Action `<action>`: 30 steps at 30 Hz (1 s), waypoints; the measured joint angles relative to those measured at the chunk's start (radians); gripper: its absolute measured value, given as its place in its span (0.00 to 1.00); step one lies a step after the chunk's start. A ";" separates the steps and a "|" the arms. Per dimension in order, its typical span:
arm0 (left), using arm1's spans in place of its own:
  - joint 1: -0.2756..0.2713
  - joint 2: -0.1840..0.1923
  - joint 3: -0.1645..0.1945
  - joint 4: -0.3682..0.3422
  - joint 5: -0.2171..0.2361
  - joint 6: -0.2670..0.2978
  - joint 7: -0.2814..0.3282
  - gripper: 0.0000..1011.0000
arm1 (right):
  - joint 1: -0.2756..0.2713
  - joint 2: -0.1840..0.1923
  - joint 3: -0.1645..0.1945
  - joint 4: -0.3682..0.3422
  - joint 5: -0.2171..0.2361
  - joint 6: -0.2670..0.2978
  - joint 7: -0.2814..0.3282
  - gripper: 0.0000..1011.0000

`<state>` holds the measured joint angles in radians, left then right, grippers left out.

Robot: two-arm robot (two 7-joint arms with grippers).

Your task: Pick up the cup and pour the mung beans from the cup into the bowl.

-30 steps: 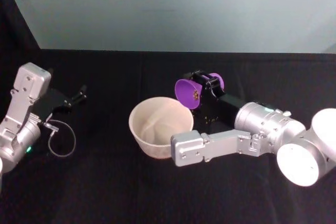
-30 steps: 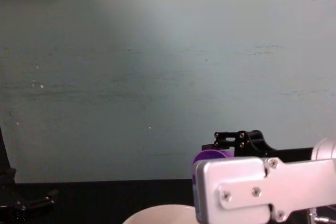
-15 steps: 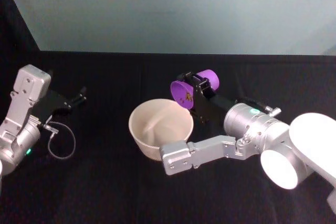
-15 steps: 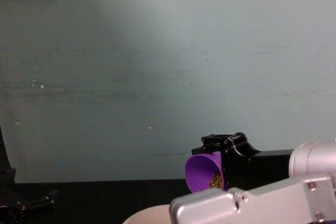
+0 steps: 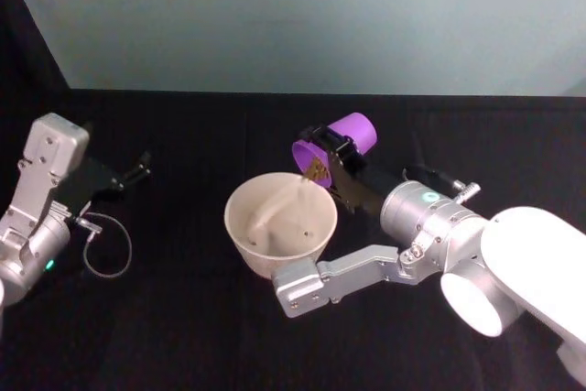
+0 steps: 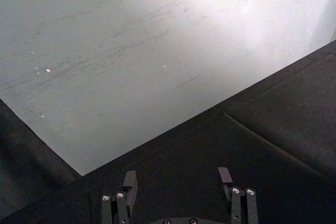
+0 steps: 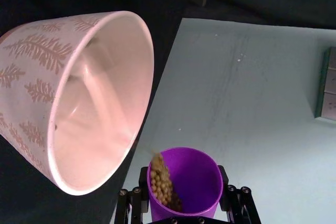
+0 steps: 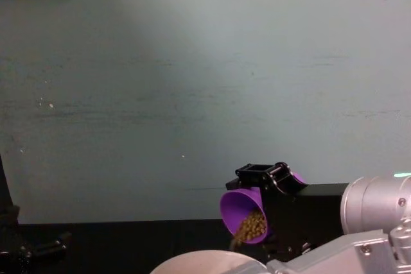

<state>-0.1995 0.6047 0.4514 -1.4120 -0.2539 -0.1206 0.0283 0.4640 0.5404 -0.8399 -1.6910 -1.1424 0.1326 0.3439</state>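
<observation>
Black cloth (image 5: pixel 183 318) covers the table, with a plain blue-grey wall (image 8: pixel 192 81) rising behind it. Over the middle of that cloth the cup (image 5: pixel 350 131) hangs in the air, tipped well over on its side, so its mouth faces down and towards the robot's left. The mung beans (image 7: pixel 160 182) are heaped against the low side of its lip, and some are right at the edge, spilling out. From the chest view the beans sit piled in the lowest part of the mouth, just above the pale rim beneath.

That rim belongs to the bowl (image 5: pixel 265 217), which stands upright on the cloth just below and beside the cup's mouth. A few small dark specks lie inside it. Its outer wall carries a brownish fern pattern.

Clamped around the cup is the right gripper (image 7: pixel 184 205), one black finger on each side of the purple wall. Its silver arm (image 5: pixel 430 226) reaches in from the right, passing close to the bowl's near side.

Well apart, at the table's left edge, the left gripper (image 6: pixel 178 174) hovers low over the cloth, fingers spread with nothing between them. A thin loop of cable (image 5: pixel 105 249) lies beside that arm.
</observation>
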 joint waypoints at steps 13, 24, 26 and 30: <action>0.000 0.000 0.000 0.000 0.000 0.000 0.000 0.99 | -0.004 0.008 -0.009 -0.004 -0.112 -0.011 -0.019 0.73; 0.000 0.000 0.000 0.000 0.000 0.000 0.000 0.99 | 0.007 0.019 -0.040 -0.010 -0.214 -0.017 -0.031 0.73; 0.000 0.000 0.000 0.000 0.000 0.000 0.000 0.99 | 0.010 0.021 -0.050 -0.009 -0.238 -0.016 -0.034 0.73; 0.000 0.000 0.000 0.000 0.000 0.000 0.000 0.99 | 0.016 0.029 -0.070 -0.005 -0.291 -0.011 -0.041 0.73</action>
<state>-0.1995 0.6047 0.4514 -1.4120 -0.2539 -0.1205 0.0283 0.4802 0.5691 -0.9100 -1.6964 -1.4337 0.1215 0.3024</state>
